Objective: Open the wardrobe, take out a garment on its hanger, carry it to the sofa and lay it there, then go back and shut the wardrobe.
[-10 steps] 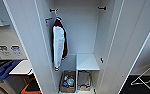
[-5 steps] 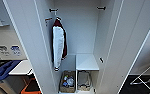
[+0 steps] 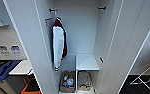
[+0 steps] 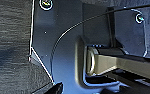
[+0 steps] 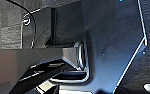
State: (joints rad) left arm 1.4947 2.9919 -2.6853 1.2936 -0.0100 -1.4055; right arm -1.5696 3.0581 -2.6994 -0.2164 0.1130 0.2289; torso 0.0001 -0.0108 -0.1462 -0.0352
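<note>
With both doors swung wide, the wardrobe (image 3: 111,50) stands open ahead; a maroon jacket with white sleeves (image 3: 58,46) hangs from the rail at about ten o'clock inside it; two baskets (image 3: 77,81) sit on its floor at six o'clock. Whether either pincer is spread or pressed together, I cannot tell.

Head camera high, facing open wardrobe (image 3: 76,37) close up; wrist cameras face dark floor.
</note>
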